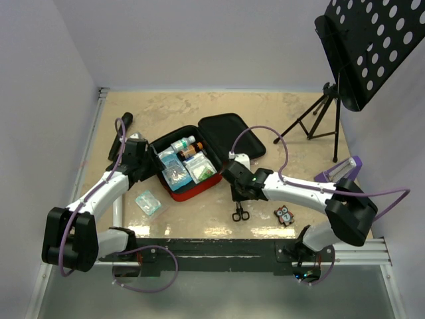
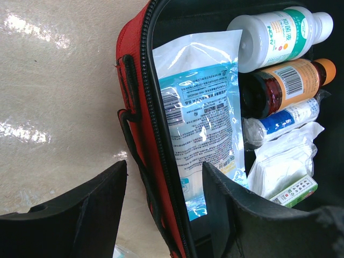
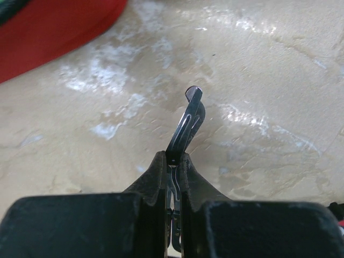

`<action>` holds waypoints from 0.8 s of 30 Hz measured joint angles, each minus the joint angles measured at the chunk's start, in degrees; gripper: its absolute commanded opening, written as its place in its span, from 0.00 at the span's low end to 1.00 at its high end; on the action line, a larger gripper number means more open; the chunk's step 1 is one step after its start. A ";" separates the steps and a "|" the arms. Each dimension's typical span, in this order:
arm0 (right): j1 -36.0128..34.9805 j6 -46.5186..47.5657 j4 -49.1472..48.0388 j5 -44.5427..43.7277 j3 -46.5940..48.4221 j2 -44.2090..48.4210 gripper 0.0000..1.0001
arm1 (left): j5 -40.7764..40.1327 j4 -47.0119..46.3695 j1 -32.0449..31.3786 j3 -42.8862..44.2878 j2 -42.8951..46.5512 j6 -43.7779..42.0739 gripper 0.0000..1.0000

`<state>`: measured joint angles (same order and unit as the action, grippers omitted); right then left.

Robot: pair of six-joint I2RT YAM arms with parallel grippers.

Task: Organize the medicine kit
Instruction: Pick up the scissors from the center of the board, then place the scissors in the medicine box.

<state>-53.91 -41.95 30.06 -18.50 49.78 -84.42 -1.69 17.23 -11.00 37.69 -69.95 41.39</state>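
While my right jaws are clamped shut on a small pair of black-handled metal scissors (image 3: 185,123), the scissors sit low over the beige worktop (image 1: 199,226), just in front of the red rounded-square soft zip medicine kit (image 1: 179,193). Can't tell if they're lifted clear yet.

The kit lies open mid-worktop with its lid flopped back. It's already packed with a white plastic bottle (image 2: 274,37), an amber bottle (image 2: 285,86) and a clear blue-printed pouch (image 2: 204,107).

My left jaws are open, straddling the kit's left wall, and they don't look to be pinching it.

So I reckon I'm on the scissors step. The next move needs a lift, a swing over the rim to a free gap, then a release. A small teal packet (image 1: 147,203) waits outside too.
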 measured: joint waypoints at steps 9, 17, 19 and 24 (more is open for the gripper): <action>-4.63 -2.21 5.68 0.04 4.04 6.14 0.00 | 0.00 0.00 0.00 0.00 0.00 0.00 0.62; -7.76 -3.21 11.65 0.00 15.45 6.58 0.00 | 0.00 0.02 0.00 0.00 0.00 0.00 0.62; -7.96 -2.82 12.24 -0.17 19.69 5.25 0.00 | 0.00 0.04 0.00 0.00 0.00 0.00 0.62; -7.96 -0.17 12.50 -1.86 31.98 -2.89 0.00 | -0.02 0.24 0.00 0.00 0.00 0.00 0.62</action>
<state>-61.87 -42.13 42.57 -20.36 81.76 -87.31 -1.72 17.47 -11.00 37.69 -69.95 41.39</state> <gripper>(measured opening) 0.056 0.624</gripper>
